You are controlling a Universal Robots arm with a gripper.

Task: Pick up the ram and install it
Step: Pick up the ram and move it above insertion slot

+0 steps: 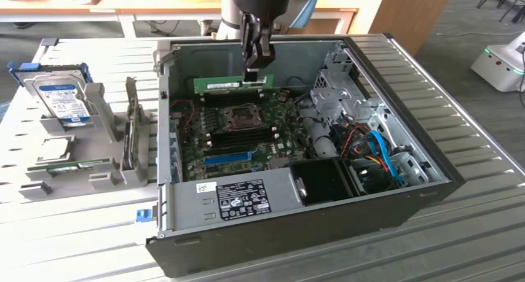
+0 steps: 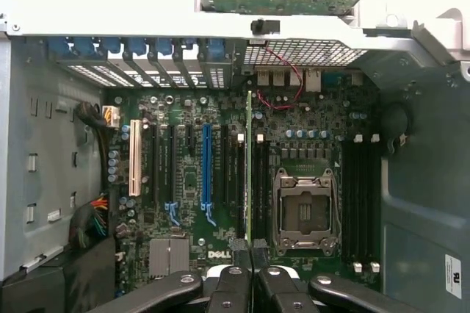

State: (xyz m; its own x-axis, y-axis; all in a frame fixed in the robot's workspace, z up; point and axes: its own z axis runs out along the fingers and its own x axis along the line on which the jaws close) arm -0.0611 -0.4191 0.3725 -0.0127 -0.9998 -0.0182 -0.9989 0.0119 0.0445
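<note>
The ram is a long green stick with a pale label. It is held on edge inside the open computer case, over the far part of the motherboard. My gripper comes down from above and is shut on the ram's end nearer the exterior view's right. In the wrist view the ram appears edge-on as a thin green line. It runs along the black memory slots beside the CPU socket, with my gripper clamped on it. I cannot tell whether the ram touches a slot.
On the exterior view's left stands a grey rack holding a silver hard drive with a blue label and another small green board. Inside the case are a blue slot, a power supply, a drive cage and cables.
</note>
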